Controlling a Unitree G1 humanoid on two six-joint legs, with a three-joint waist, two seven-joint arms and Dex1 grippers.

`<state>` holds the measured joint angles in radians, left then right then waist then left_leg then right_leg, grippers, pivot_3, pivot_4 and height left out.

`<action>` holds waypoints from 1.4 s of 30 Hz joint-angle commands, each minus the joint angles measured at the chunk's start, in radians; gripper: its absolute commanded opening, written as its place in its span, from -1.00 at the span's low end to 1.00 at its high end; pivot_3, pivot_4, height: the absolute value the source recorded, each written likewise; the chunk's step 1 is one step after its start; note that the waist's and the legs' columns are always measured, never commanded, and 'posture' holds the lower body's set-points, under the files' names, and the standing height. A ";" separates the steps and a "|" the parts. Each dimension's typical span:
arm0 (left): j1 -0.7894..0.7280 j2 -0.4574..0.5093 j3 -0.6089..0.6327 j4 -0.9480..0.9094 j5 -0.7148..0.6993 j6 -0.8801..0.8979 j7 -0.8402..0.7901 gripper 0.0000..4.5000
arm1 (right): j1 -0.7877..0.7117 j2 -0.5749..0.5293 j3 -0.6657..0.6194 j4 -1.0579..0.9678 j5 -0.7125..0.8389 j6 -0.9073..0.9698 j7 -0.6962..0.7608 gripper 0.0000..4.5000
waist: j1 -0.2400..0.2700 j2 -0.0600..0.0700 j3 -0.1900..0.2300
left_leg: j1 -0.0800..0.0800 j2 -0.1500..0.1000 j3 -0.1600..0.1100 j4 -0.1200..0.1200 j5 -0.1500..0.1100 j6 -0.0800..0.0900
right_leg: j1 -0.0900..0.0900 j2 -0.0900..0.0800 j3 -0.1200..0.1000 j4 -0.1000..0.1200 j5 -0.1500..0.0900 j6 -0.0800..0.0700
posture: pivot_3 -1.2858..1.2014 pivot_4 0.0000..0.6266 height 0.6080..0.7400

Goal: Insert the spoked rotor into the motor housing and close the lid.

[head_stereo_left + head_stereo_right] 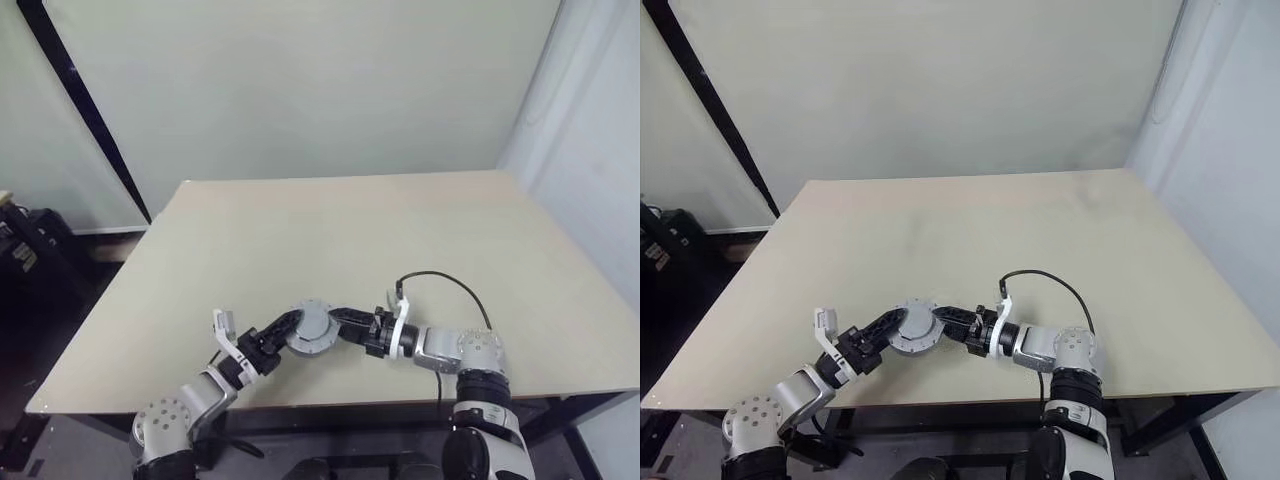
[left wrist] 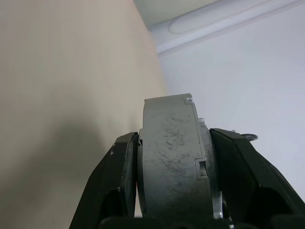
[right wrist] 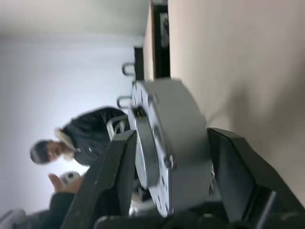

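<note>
A broad beige tabletop (image 1: 350,230) spreads under both arms, and near its front edge a round squat grey metal unit, the motor housing (image 1: 312,327) with its plain light-grey lid (image 3: 151,157) seated, hangs above the surface between the grippers. The left gripper (image 1: 285,326) clamps its black fingers (image 2: 119,181) on the flat faces; the right gripper (image 1: 338,321) straddles it from the other side, jaws close against it, though whether they bear on it cannot be told. In the right wrist view a person (image 3: 81,138) sits beyond the table. The unit looks stiff, fairly heavy and smooth-sided, so flat-face pinches across its thickness seem safest; the round rim would likely slip.
</note>
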<state>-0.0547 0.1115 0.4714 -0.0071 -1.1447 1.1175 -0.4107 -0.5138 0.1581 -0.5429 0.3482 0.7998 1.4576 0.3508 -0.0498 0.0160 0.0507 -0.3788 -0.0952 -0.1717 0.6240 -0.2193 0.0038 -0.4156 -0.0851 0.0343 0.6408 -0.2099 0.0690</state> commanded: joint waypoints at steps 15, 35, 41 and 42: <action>-0.099 0.058 0.096 -0.008 -0.049 -0.243 0.054 -0.98 | 0.064 -0.070 0.306 -0.153 -0.133 -0.506 0.100 0.13 | 0.000 -0.001 0.000 | 0.001 -0.001 0.000 0.001 0.000 -0.001 | 0.002 0.000 0.000 -0.001 0.000 0.000 | 0.03 -1.00 1.00; 0.018 0.163 -0.030 -0.027 0.069 -0.225 0.055 -0.98 | 0.115 -0.132 0.407 -0.152 -0.179 -0.562 0.083 0.13 | 0.000 -0.001 0.000 | 0.002 0.000 0.000 0.001 0.000 0.000 | 0.003 0.000 0.000 -0.001 0.000 -0.001 | 0.03 -1.00 1.00; 0.047 0.156 -0.041 -0.007 0.102 -0.230 0.070 -1.00 | 0.115 -0.147 0.421 -0.132 -0.172 -0.474 0.071 0.40 | 0.000 -0.001 0.000 | 0.002 0.000 -0.001 0.001 0.000 0.000 | 0.003 0.000 0.000 -0.001 0.000 -0.001 | 0.03 -1.00 1.00; 0.049 0.156 -0.044 -0.004 0.109 -0.230 0.071 -1.00 | 0.115 -0.147 0.424 -0.131 -0.176 -0.470 0.067 0.40 | 0.000 -0.001 0.000 | 0.002 0.000 -0.001 0.001 0.000 0.000 | 0.003 0.000 0.000 -0.001 0.000 -0.001 | 0.03 -1.00 1.00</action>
<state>-0.0032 0.2602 0.4344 0.0016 -1.0426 0.8942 -0.3428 -0.3832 0.0110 -0.1227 0.2325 0.6165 0.9815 0.4173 -0.0494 0.0154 0.0509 -0.3770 -0.0948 -0.1722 0.6253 -0.2196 0.0033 -0.4128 -0.0850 0.0341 0.6402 -0.2102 0.0678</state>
